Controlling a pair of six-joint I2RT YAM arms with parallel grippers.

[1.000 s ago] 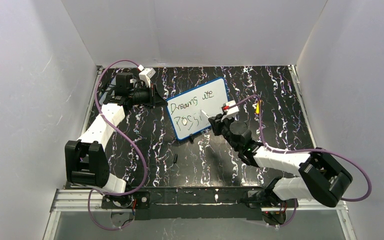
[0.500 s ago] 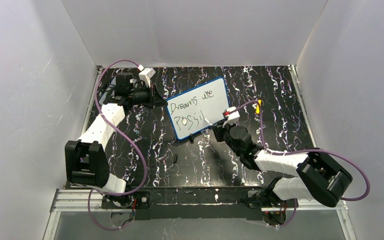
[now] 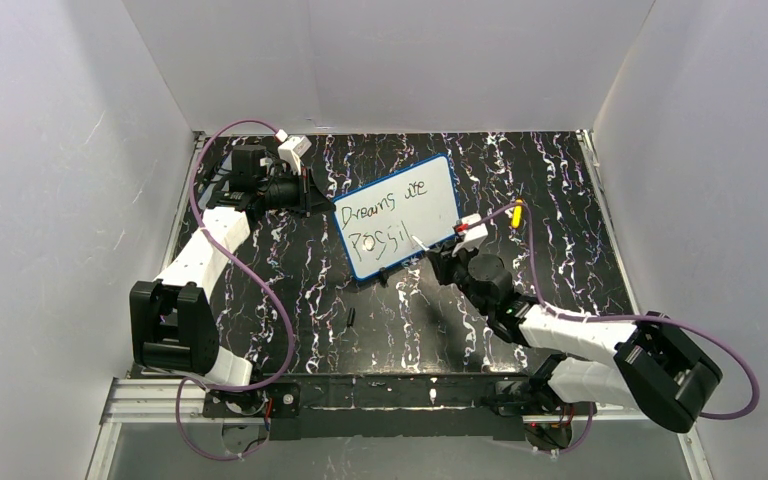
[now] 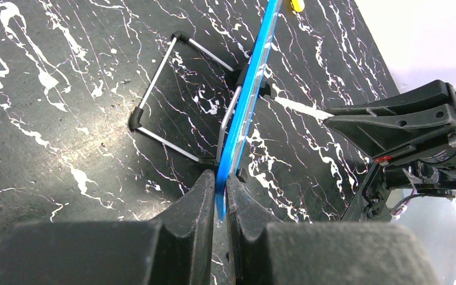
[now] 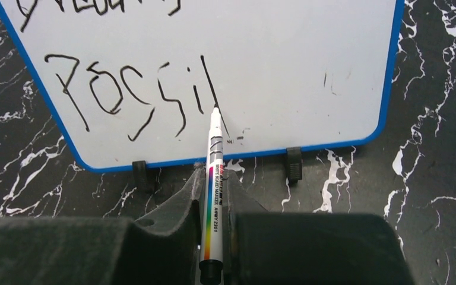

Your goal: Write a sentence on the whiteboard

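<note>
The whiteboard (image 3: 400, 212), white with a blue rim, stands tilted mid-table. The sentence (image 3: 392, 214) on it reads "Dreams are" above "Possil"; in the right wrist view the lower row (image 5: 136, 95) shows clearly. My left gripper (image 3: 322, 203) is shut on the board's left blue edge (image 4: 246, 101), seen edge-on in the left wrist view with its jaws (image 4: 220, 178) clamped round the rim. My right gripper (image 3: 438, 256) is shut on a white marker (image 5: 213, 172), whose black tip touches the board partway down the last stroke.
A wire stand (image 4: 172, 95) props the board from behind. A small black cap (image 3: 351, 318) lies on the black marbled table in front of the board. A yellow object (image 3: 516, 213) lies to the board's right. White walls enclose the table.
A long down-stroke has been added after "Possi", making "Possil". My right gripper has moved right and down with the marker. The left arm and board have not moved.
</note>
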